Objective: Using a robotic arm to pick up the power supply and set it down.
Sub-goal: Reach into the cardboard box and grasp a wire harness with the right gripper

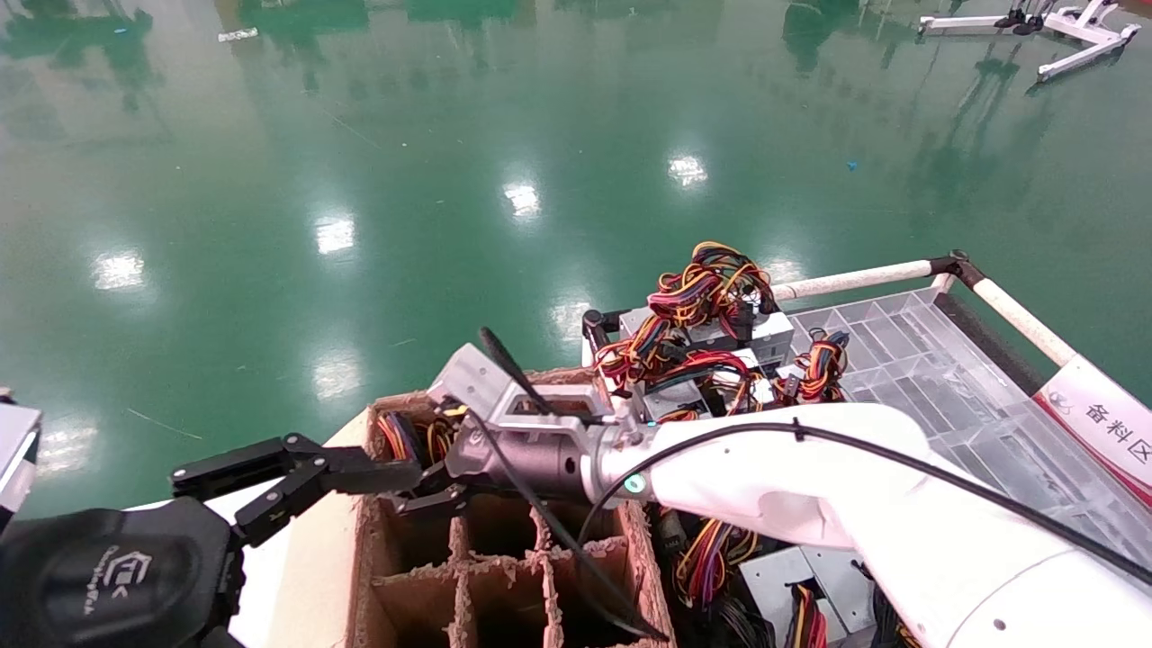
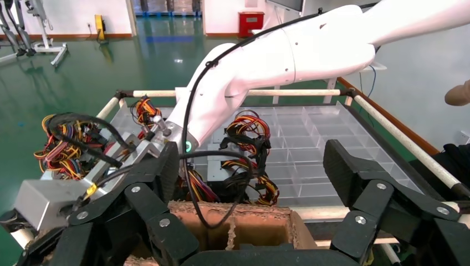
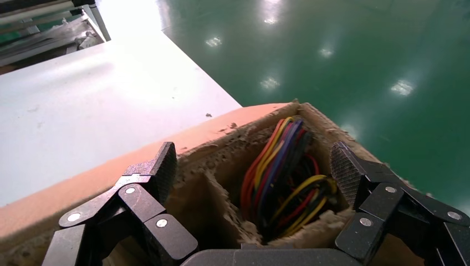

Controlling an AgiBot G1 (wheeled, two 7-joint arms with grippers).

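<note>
The power supply sits in the far-left cell of a cardboard divider box (image 1: pixel 409 576). Only its red, orange, yellow and purple wire bundle (image 3: pixel 274 177) (image 1: pixel 403 436) shows; the grey box itself is hidden down in the cell. The robotic arm, my white right arm (image 1: pixel 810 477), reaches across the box. Its gripper (image 3: pixel 256 166) (image 1: pixel 427 477) hangs open just above that cell, one finger on each side of the bundle and touching nothing. My left gripper (image 2: pixel 255 163) (image 1: pixel 342 486) is open and empty beside the box's left edge, pointing toward the right gripper.
Behind and right of the box a cart with white rails (image 1: pixel 855 279) and a clear divided tray (image 1: pixel 909 360) holds a pile of grey boxes with wire bundles (image 1: pixel 711 342). A white tabletop (image 3: pixel 83 100) lies beside the box. Green floor lies beyond.
</note>
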